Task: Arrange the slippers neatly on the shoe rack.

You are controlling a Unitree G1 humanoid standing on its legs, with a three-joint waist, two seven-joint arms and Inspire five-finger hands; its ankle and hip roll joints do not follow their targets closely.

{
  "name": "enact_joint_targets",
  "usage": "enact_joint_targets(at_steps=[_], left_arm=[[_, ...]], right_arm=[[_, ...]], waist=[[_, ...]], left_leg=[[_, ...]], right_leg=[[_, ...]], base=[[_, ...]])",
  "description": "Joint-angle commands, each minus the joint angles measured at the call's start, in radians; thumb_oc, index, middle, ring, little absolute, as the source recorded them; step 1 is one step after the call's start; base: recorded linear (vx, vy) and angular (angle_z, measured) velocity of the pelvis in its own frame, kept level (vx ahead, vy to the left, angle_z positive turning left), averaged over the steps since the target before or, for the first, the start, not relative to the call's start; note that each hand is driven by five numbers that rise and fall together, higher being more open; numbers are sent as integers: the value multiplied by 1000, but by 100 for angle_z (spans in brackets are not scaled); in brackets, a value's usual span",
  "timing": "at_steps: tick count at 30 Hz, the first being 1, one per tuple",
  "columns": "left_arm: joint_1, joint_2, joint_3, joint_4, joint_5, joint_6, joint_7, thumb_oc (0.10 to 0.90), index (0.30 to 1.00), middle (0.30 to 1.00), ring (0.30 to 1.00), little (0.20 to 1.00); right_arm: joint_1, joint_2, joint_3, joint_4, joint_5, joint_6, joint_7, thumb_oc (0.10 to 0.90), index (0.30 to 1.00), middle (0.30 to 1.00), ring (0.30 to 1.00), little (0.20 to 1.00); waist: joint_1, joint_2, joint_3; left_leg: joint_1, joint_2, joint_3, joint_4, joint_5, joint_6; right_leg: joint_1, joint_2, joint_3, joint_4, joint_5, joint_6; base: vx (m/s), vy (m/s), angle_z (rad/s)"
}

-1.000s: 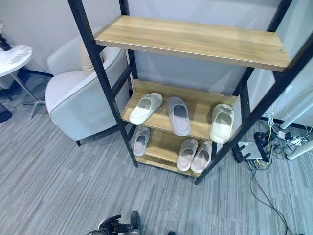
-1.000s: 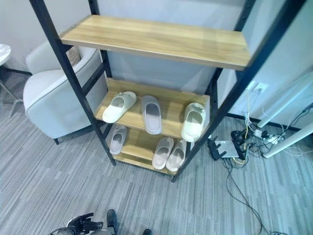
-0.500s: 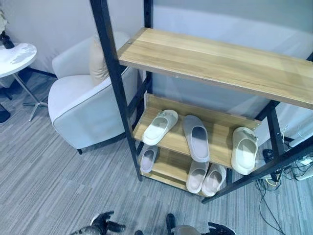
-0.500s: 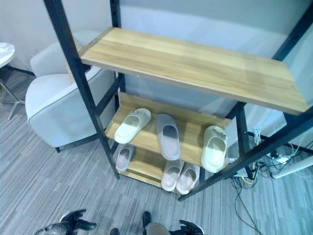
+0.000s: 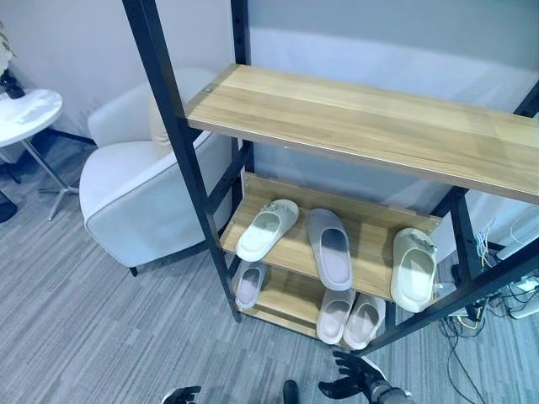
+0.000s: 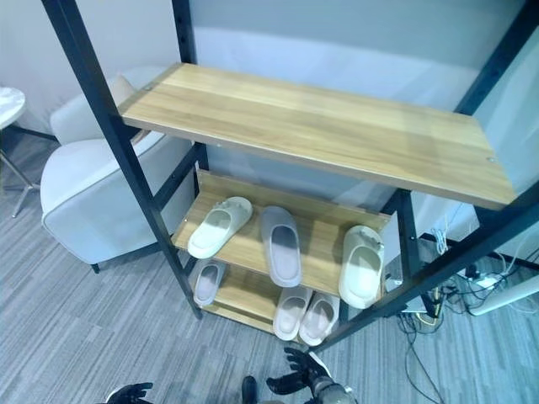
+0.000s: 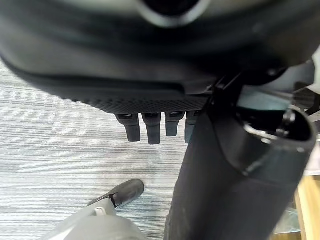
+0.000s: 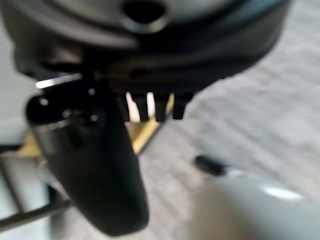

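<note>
Slippers: in the left eye view, three lie on the shoe rack's [image 5: 181,160] middle shelf [image 5: 370,252] at frame centre: a cream slipper [image 5: 266,229], a grey slipper [image 5: 330,247] and another cream slipper [image 5: 413,268]. Three more sit on the bottom shelf below. The right hand [image 5: 358,383], bottom centre-right, has fingers spread and holds nothing; the left hand [image 5: 183,395] shows at the bottom edge. In the left wrist view its fingers [image 7: 152,127] hang straight over carpet, empty. In the right wrist view, straight fingers [image 8: 161,106] are likewise empty.

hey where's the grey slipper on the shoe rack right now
The grey slipper lies on the rack's middle shelf, near its centre, between the white slipper on its left and the cream slipper at the shelf's right end.
</note>
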Motion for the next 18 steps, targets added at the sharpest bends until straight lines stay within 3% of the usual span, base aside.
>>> enact_joint_targets(at_steps=[1,6,8,10,14,18], left_arm=[[-35,3,-6,26,45,-15,22,800,900,900,900,900],[-59,-13,-53,-3,66,-22,33,800,900,900,900,900],[-63,-15,-61,-11,76,-24,35,800,900,900,900,900],[-76,-18,-91,-40,111,-31,37,800,900,900,900,900],[-83,-27,-106,-46,131,-32,34,800,900,900,900,900],[-78,-34,-111,-50,152,-38,23,800,900,900,900,900]], right_arm=[[-49,-2,9,-77,27,-68,-2,800,900,900,900,900],[-68,-9,70,-236,91,-91,43,800,900,900,900,900],[-76,-26,90,-283,72,-97,50,800,900,900,900,900],[-103,-88,149,-458,21,-106,86,800,900,900,900,900],[-145,-164,194,-646,-44,-115,132,800,900,900,900,900],[-177,-226,153,-791,-127,-144,93,800,900,900,900,900]], waist=[[-17,-40,3],[-26,-24,-6],[-26,-22,-7],[-24,-17,-9],[-17,-20,-19],[-17,-17,-23]], left_leg=[[-48,-72,21,3,-25,7],[-64,-69,30,3,-22,-2],[-62,-69,29,3,-22,-3],[-53,-68,31,3,-25,-4],[-46,-64,35,3,-29,-5],[-48,-60,34,3,-28,-7]], right_leg=[[46,-62,7,53,-138,104],[54,-60,10,24,-135,102],[57,-58,12,20,-134,102],[66,-54,16,12,-133,100],[79,-50,20,5,-139,98],[80,-48,22,5,-142,100]], base=[[-42,-38,3],[-35,-21,0],[-13,-13,-6],[-4,-7,-2],[5,-8,-2],[7,-9,-2]])
